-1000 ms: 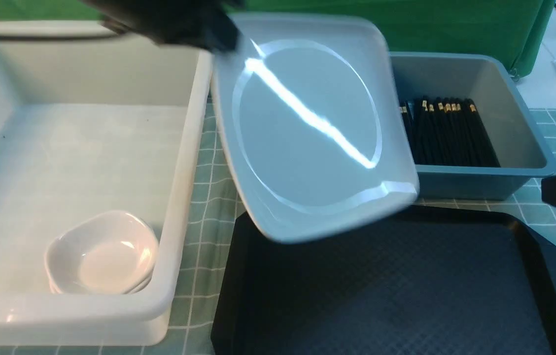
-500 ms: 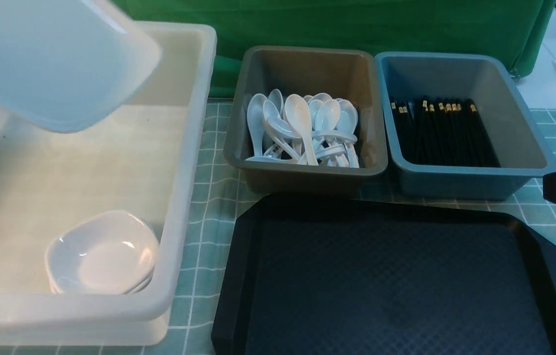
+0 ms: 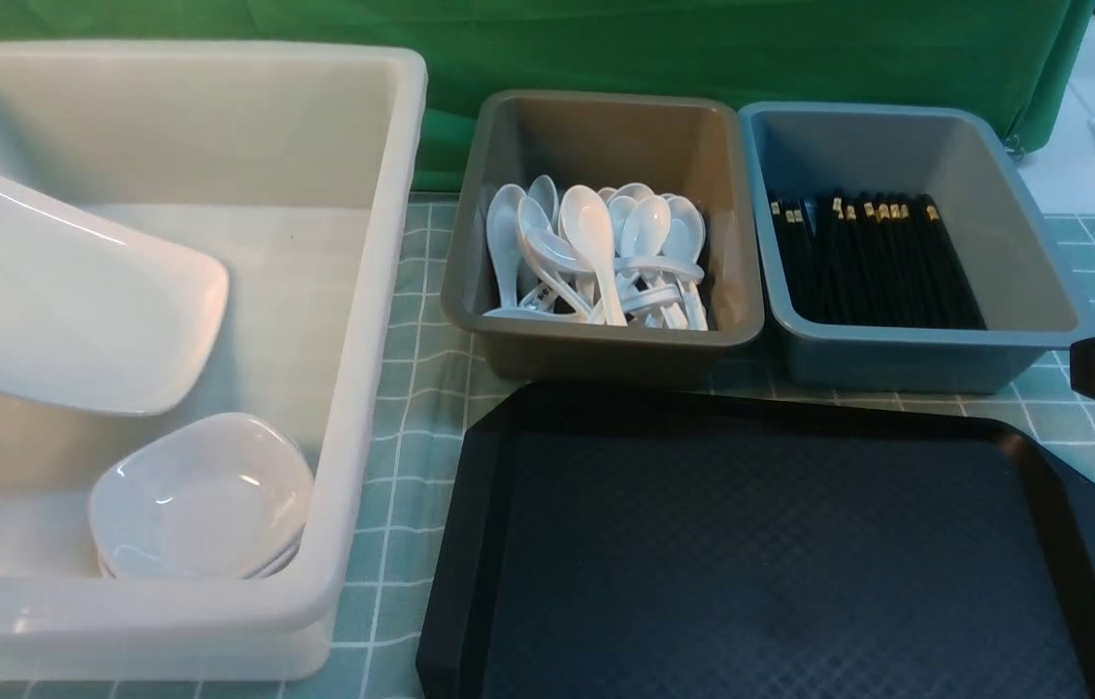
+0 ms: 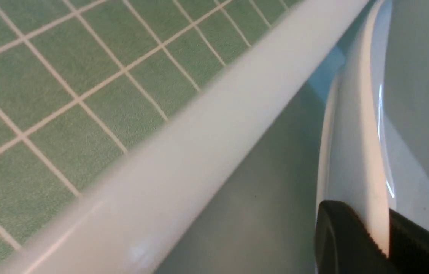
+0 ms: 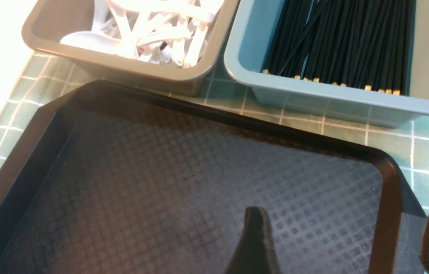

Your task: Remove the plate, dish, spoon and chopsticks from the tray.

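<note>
The left pincer is clamped on an edge of the plate. The plate extends away from the fingers, tilted, within the outline of the tub; contact with the tub floor cannot be determined. The right pincer has its fingers apart, with nothing between them. Ahead of it lies the tray, flat, bearing no tableware in the visible part. To the right pincer's left, across the tray, small dishes sit nested in the tub, near the plate. Farther ahead of the right pincer, beyond the tray, chopsticks lie in the blue bin; spoons fill part of the brown bin beside it. The left wrist view shows the plate grip, outside the front view. The right wrist view shows both right fingers; the front view shows only part of that pincer.
</note>
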`<control>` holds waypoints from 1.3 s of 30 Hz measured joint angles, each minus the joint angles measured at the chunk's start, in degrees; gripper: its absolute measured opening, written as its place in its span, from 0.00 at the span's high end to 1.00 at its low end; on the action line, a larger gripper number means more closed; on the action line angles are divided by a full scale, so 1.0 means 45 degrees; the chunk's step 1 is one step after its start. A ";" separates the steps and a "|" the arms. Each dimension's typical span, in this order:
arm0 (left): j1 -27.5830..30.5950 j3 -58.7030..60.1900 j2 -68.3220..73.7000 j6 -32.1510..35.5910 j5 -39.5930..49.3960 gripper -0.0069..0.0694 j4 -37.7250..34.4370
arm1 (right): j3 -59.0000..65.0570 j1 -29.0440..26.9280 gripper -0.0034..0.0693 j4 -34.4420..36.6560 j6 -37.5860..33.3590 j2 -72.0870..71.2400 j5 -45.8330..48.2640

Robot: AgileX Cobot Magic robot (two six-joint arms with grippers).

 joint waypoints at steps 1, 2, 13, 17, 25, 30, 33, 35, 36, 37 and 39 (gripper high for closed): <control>-0.0031 0.0000 0.0182 0.0052 0.0000 0.88 -0.0058 | 0.0000 0.0000 0.17 0.0000 0.0000 0.0000 0.0000; -0.0032 0.0000 0.0219 0.0086 0.0000 0.88 -0.0055 | 0.0000 0.0000 0.17 0.0000 0.0000 0.0000 0.0000; -0.0042 0.0000 0.1895 0.0874 0.0212 0.78 -0.0169 | -0.0061 0.0000 0.17 0.0000 0.0068 0.0000 0.0055; -0.0042 0.0000 0.1895 0.1439 0.0330 0.59 -0.0158 | -0.0061 0.0000 0.17 0.0000 0.0084 0.0000 0.0079; -0.0047 -0.0016 0.1597 0.2466 0.0784 0.28 0.0136 | -0.0061 0.0000 0.17 0.0014 0.0095 0.0000 0.0432; -0.0108 -0.0568 0.0803 0.2944 0.1662 0.31 0.0236 | -0.0075 0.0000 0.17 0.0028 0.0095 0.0000 0.0498; -0.0516 -0.1274 0.0056 0.3168 0.2749 0.46 0.0262 | -0.0393 0.0000 0.21 0.0056 -0.0097 0.0012 0.0818; -0.0946 -0.1764 -0.0337 0.3214 0.3487 0.59 0.0266 | -0.0814 0.0000 0.29 0.0056 -0.0336 0.0012 0.1149; -0.1283 -0.1983 -0.0636 0.3224 0.3802 0.66 0.0266 | -0.1045 0.0005 0.38 0.0043 -0.0434 0.0012 0.1294; -0.1676 -0.2283 -0.0963 0.3257 0.4306 0.77 0.0266 | -0.1309 0.0005 0.47 0.0023 -0.0597 0.0012 0.1459; -0.2840 -0.2702 -0.1844 0.3284 0.5123 0.87 0.0266 | -0.2129 0.0005 0.76 -0.0032 -0.0943 -0.0020 0.1846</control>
